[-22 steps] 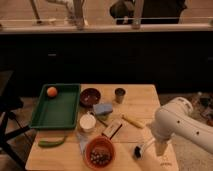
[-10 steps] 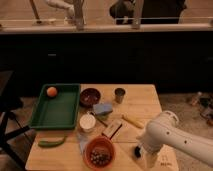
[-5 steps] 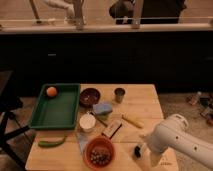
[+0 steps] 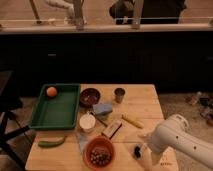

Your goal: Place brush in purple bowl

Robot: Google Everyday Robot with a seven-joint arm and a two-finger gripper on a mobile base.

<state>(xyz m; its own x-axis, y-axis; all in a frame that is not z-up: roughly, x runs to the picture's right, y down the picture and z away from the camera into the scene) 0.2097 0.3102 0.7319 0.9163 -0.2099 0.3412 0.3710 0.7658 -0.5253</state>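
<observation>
Arm (image 4: 172, 137) sits lower than a second ago. End effector (image 4: 145, 156) is low at the desk (image 4: 145, 102) front edge, just beside the brush (image 4: 136, 151) head; how far it's open, can't tell. Brush lies on the desk, well apart from purple bowl (image 4: 90, 96).

The room is dim, with soft yellow light. A wooden table (image 4: 142, 102) stands on a gray floor (image 4: 177, 107). Behind it is a long dark wall (image 4: 125, 60) with a pale ledge (image 4: 150, 27) on top. The gripper (image 4: 144, 154) is low at the table's front right.
</observation>
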